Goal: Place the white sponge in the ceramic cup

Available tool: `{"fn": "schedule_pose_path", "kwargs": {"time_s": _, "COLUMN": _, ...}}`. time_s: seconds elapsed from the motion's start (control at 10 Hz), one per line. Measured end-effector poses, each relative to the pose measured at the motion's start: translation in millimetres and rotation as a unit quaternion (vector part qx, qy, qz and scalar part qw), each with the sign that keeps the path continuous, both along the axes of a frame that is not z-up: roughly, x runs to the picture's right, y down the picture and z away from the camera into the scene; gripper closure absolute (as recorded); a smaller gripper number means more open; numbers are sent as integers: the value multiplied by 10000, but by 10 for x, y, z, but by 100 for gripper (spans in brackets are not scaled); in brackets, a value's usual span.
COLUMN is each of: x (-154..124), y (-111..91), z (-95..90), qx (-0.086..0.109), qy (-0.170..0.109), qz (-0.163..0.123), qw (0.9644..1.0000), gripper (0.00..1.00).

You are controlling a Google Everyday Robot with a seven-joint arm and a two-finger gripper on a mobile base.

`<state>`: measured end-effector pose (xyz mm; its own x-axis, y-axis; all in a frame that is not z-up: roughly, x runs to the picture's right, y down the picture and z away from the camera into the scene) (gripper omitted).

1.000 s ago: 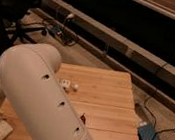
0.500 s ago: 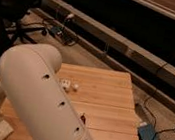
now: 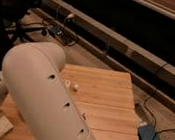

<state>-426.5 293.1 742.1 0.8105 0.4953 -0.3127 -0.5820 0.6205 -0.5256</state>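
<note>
Camera view is mostly filled by the robot arm (image 3: pixel 50 98), a fat white tube with a row of small dark holes. It rises from the bottom edge to a rounded elbow, and a thinner link drops away to the lower left edge. The gripper shows, blurred, beside that lower-left link, and we cannot tell whether it is open, closed or holding anything.

We see a pale flat pad at the lower left, just beside the thin link. It looks like the white sponge (image 3: pixel 0 126), at the gripper's end; we cannot be sure of it. The ceramic cup is not visible, and the arm covers much of the tabletop.

Two small white bits (image 3: pixel 75 86) sit near the table's middle, right next to the arm's edge and too small to identify.

On the floor to the right of the table is a blue box (image 3: pixel 147 133) with dark cables trailing from it. A long grey ledge (image 3: pixel 134 55) runs diagonally behind the table. A dark office chair base (image 3: pixel 23 35) stands at the left.
</note>
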Motion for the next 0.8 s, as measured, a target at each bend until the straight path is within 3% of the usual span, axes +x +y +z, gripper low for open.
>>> {"fn": "schedule_pose_path", "kwargs": {"time_s": 0.4, "x": -38, "y": -672, "z": -113, "qx": 254, "qy": -261, "qz": 575, "qw": 9977, "gripper": 55}}
{"fn": "schedule_pose_path", "kwargs": {"time_s": 0.8, "x": 107, "y": -1677, "z": -126, "qx": 756, "qy": -435, "qz": 1210, "qw": 9888, "gripper": 55}}
